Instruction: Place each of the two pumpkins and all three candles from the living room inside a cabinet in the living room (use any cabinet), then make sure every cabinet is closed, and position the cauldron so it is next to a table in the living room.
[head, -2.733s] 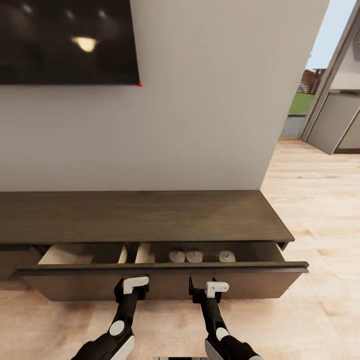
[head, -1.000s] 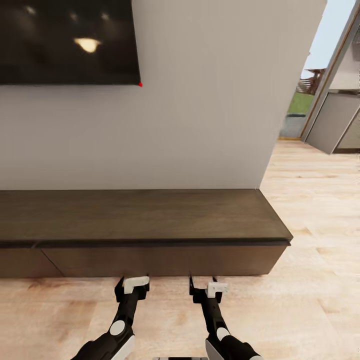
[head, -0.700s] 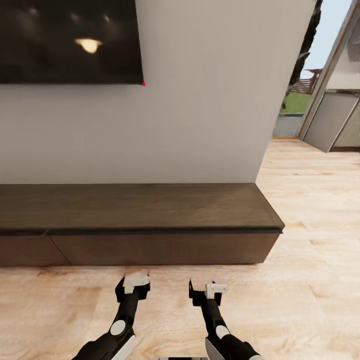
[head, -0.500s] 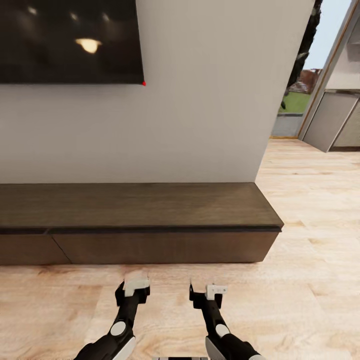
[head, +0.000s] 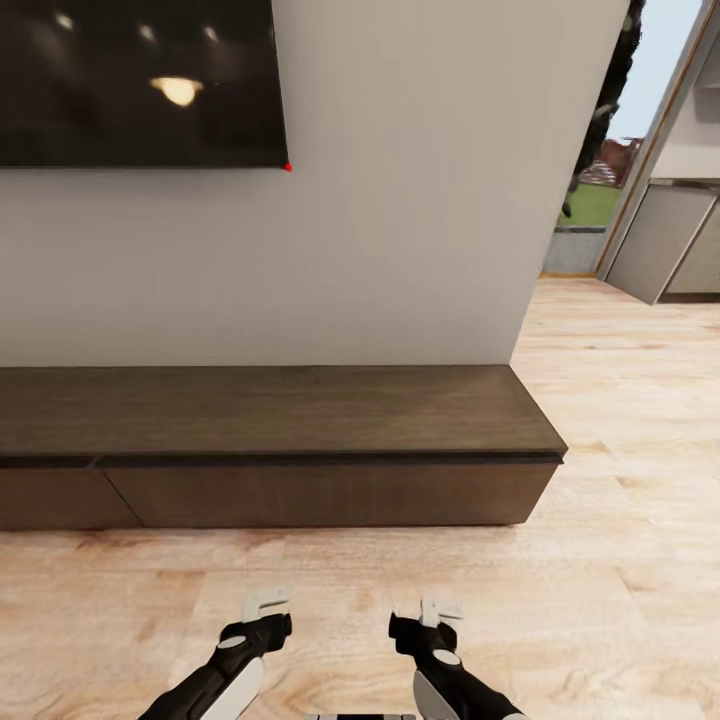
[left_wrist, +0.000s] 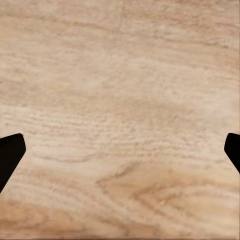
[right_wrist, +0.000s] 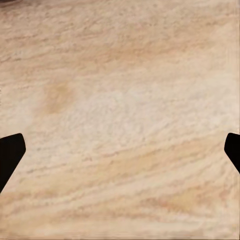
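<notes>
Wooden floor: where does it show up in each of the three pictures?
Head view: the wooden floor spans the bottom and right, before the cabinet.
Left wrist view: under the left gripper, between its black fingers.
Right wrist view: under the right gripper, likewise.
Shared landmark: the pale wood grain.

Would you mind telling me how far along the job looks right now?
Done: the cabinet shows flush, closed drawer fronts. In hand: nothing; the left gripper and right gripper hang open above the wood floor. Left: the cauldron and table are out of sight, so that step is unconfirmed.
</notes>
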